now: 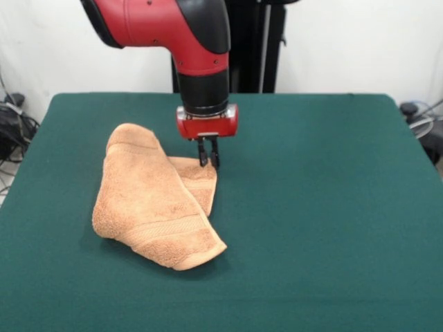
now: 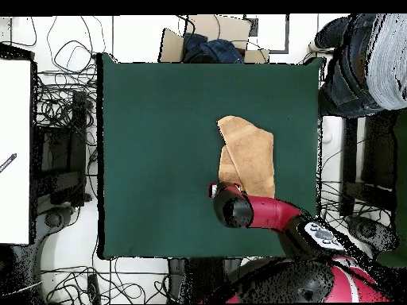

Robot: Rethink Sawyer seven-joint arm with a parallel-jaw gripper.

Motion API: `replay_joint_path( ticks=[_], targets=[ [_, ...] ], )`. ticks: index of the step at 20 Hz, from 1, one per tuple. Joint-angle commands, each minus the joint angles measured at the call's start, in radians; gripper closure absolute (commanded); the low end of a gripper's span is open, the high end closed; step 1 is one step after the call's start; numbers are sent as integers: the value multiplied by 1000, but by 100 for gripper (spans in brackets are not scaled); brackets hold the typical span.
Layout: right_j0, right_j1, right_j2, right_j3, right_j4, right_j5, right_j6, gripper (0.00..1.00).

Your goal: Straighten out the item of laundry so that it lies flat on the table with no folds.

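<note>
Gripping the towel [image 1: 156, 200] (folded double) starts with the gripper [image 1: 209, 160]: its jaws look nearly closed, at the towel's far corner; keep them shut, then draw toward the table's [image 1: 332, 207] open edge.

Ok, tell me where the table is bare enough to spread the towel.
In the front view the table is bare right of the gripper, out to its right edge, and along the near edge. The left-centre is crowded: the folded towel lies there, the gripper at its far corner.

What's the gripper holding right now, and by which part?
Cannot be told for sure. The gripper sits at the towel's far corner with its fingers close together, but whether cloth is pinched between them isn't visible.
</note>
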Motion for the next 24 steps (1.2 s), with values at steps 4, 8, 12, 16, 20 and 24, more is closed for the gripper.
replay_joint_path(
  ticks=[4, 8, 12, 16, 20, 24],
  targets=[
    [35, -25, 58, 97, 64, 59, 176, 100],
    [67, -218, 67, 190, 120, 153, 184, 100],
    [67, -343, 98, 254, 177, 212, 175, 100],
    [31, -398, 167, 294, 234, 260, 149, 100],
    [16, -446, 205, 322, 277, 278, 139, 100],
    [8, -593, 266, 373, 376, 371, 124, 100]
  ],
)
